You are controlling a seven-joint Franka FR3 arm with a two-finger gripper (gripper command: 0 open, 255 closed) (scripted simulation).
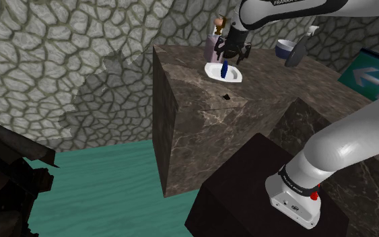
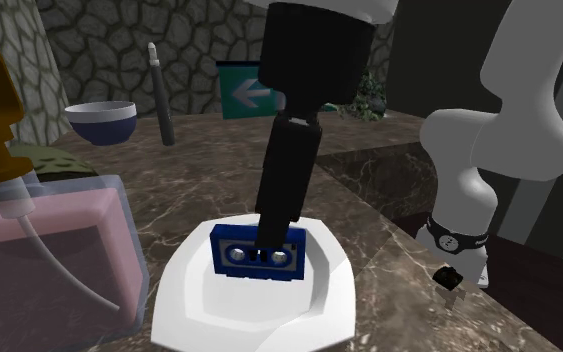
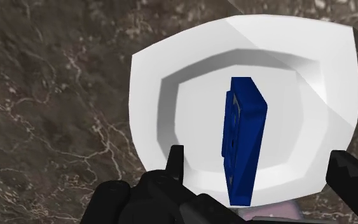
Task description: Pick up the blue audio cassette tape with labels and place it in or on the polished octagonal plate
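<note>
Blue cassette tape (image 3: 244, 146): on edge inside white octagonal plate (image 3: 152, 70).
Black fingers (image 3: 175, 162): we see them apart, flanking its faces.

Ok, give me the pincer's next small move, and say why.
Probably lift the pincer straight up. Its fingers stand apart, touching neither face of the blue cassette, which stands on edge inside the white plate. A sideways retreat might knock it over.

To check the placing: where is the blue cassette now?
The cassette stands on edge in the white plate, between the fingers of the open tool, right of the pink bottle in the second exterior view.
</note>
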